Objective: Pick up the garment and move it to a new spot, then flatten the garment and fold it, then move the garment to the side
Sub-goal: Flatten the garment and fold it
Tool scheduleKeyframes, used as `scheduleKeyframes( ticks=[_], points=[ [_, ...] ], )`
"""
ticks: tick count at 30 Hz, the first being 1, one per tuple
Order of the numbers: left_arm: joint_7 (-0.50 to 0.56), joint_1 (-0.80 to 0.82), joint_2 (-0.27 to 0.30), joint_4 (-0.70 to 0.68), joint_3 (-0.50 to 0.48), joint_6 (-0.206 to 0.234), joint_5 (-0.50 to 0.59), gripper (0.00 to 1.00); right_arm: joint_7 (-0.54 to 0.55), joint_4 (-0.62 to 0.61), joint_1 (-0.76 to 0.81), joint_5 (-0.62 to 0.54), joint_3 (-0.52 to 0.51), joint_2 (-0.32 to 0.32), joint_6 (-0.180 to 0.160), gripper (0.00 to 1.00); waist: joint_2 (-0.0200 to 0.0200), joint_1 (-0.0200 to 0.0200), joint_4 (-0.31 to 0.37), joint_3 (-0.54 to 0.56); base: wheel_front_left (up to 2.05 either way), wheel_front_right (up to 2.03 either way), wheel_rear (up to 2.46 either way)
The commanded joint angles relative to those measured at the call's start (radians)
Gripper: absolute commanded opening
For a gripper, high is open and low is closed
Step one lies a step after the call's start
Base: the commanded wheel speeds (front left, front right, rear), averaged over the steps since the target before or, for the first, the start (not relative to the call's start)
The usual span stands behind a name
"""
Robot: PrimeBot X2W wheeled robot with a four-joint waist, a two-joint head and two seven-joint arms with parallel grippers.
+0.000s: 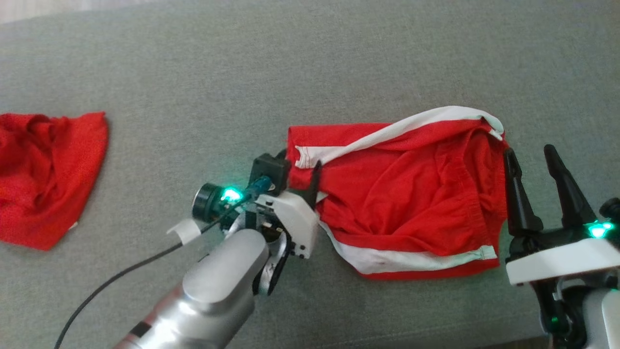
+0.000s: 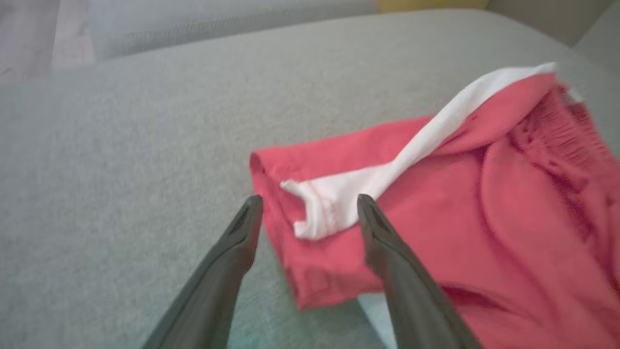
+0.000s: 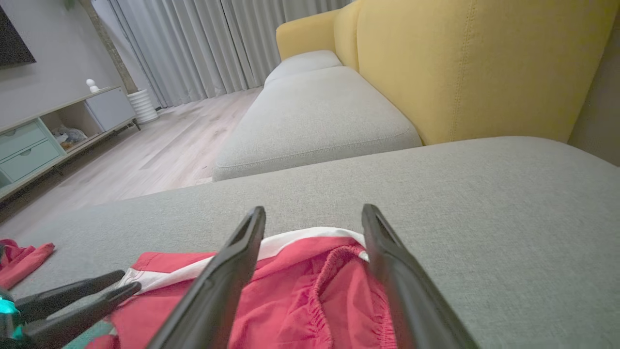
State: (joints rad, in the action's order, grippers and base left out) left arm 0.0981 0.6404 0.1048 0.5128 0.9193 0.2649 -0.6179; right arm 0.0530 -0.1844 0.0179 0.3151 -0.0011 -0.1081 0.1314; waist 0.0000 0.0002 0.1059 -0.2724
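The left jaws are held apart and clamp nothing; they are set astride the left hem of the shorts [image 1: 407, 194], one finger over the red fabric beside the curled end of a white stripe [image 2: 334, 203], the other just off the edge above the grey cushion [image 1: 193, 72]; the placement is judged to suit a pinch on that hem. The right jaws are likewise spread and empty; they are poised at the right end, where the gathered waistband [image 3: 334, 291] is seen between the fingers; a grip at each end would probably allow the fabric to be drawn taut. The shorts are found right of the cushion's middle, rumpled, the far stripe folded over the body, the near stripe lying flat along the near edge; flattening is therefore judged not yet done. A second red cloth [image 1: 43, 179] is bunched at the left edge, well apart, so it should not be snagged. Farther off, a yellow backrest [image 3: 465, 68] is seen.
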Motion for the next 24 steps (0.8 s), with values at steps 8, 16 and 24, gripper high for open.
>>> scheduleKeyframes(
  ticks=[8, 16, 24],
  points=[
    [0.047, 0.050, -0.028, 0.108, -0.024, -0.048, -0.070, 0.18, 0.002, -0.022, -0.038, 0.018, 0.013, -0.009, -0.001, 1.00, 0.0000, -0.0002, 0.010, -0.018, 0.00, 0.00, 0.00],
    [-0.036, 0.049, -0.024, 0.107, -0.027, -0.051, -0.066, 0.00, 0.003, -0.015, -0.035, 0.016, -0.007, -0.004, -0.001, 1.00, 0.0000, -0.0002, -0.006, -0.007, 0.00, 0.00, 0.00],
    [-0.124, -0.086, 0.096, -0.097, -0.091, 0.051, -0.074, 0.00, 0.013, -0.008, -0.009, 0.016, -0.030, 0.006, -0.001, 1.00, 0.0000, -0.0002, -0.044, 0.014, 0.00, 0.00, 0.00]
  ],
)
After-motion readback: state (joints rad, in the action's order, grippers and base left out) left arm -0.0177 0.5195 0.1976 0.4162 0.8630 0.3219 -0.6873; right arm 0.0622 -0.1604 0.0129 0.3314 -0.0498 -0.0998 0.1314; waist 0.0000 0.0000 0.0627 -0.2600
